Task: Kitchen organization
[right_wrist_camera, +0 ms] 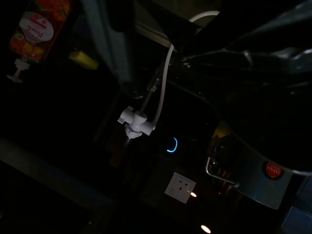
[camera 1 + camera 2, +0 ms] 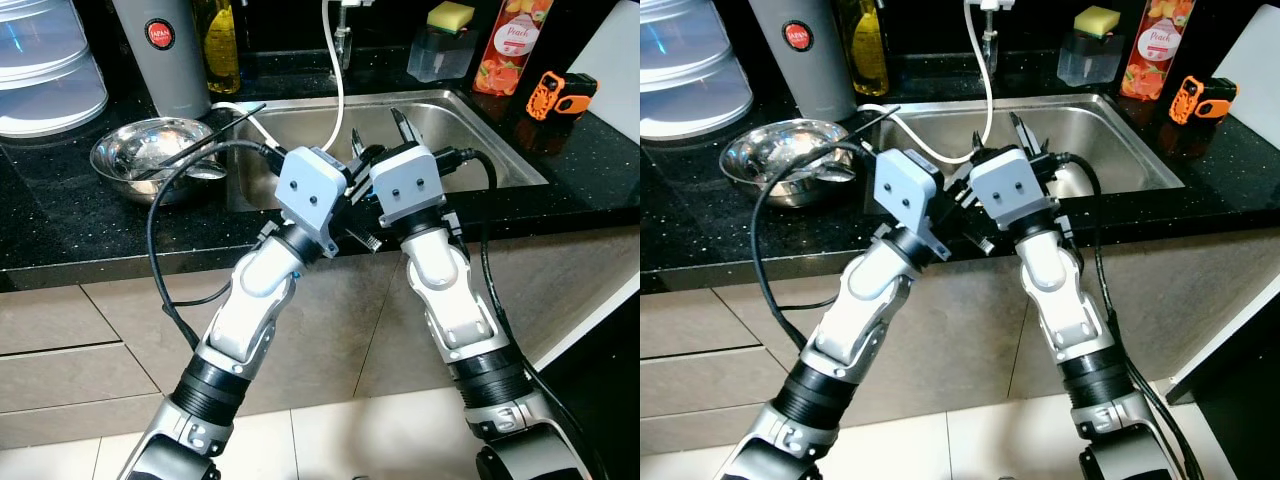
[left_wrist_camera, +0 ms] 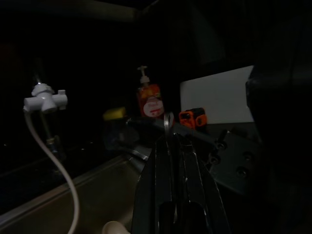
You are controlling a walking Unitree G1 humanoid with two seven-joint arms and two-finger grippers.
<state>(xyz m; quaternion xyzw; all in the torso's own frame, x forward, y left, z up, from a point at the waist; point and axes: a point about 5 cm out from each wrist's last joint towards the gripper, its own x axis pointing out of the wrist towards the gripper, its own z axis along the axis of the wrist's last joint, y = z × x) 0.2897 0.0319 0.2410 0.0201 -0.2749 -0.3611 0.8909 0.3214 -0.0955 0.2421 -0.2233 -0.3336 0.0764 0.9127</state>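
Item: both arms raised at the sink's (image 2: 470,125) front edge. Left gripper (image 3: 168,141): fingers pressed together, holding nothing. Right gripper (image 2: 375,135): fingers spread wide, empty. Steel bowl (image 2: 150,150) rests on the bench (image 2: 60,220), left. Advice: separate the crowded wrists before reaching.

Your left wrist view is very dark; the left gripper (image 3: 171,146) runs up the middle with its black fingers (image 3: 163,180) pressed together; beyond their tips you can make out an orange pump bottle (image 3: 149,99), a yellow sponge (image 3: 115,113) on a clear container and a small orange tool (image 3: 192,118) before a white panel (image 3: 214,100); a white hose (image 3: 57,168) hangs from a white fitting (image 3: 45,99) over the sink edge (image 3: 63,192).
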